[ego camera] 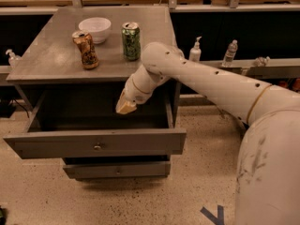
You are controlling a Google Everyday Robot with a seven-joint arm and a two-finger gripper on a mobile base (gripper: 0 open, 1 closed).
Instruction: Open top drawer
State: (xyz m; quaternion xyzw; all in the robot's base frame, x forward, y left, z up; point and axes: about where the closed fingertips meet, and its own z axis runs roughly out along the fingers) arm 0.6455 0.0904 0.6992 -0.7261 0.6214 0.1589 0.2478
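Wide matte grey top drawer (93,143): flat rectangular front panel with one small round metal knob (97,147) at centre. It stands well out from the grey cabinet, its dark cavity exposed from above. The cavity is in shadow, so its contents cannot be made out. Below it sits a narrower, shorter grey drawer front (117,169), partly shaded by the panel above.

Brushed grey metal tabletop (51,55) carries a shallow white round bowl (94,29), a green cylindrical drink can (131,41) just right of the bowl, and a dented brown-and-gold can (86,49) nearer the front edge. All three are upright and apart from one another.

Smooth white tubular robot arm (211,86): enters from the lower right, where a scuffed white segment is cut off by the frame. It rises to a rounded joint beside the tabletop's right front corner, then bends down and left. The tan-tipped tool (125,107) hangs over the open drawer cavity, behind the front panel and clear of the knob. Whether the tool is wide or narrow cannot be told; nothing is seen held in it.

Background right: white pump bottle (195,50) and clear plastic bottle (229,53) on a low ledge. Floor is speckled beige with a blue tape mark (213,214), partly cut off at the bottom edge
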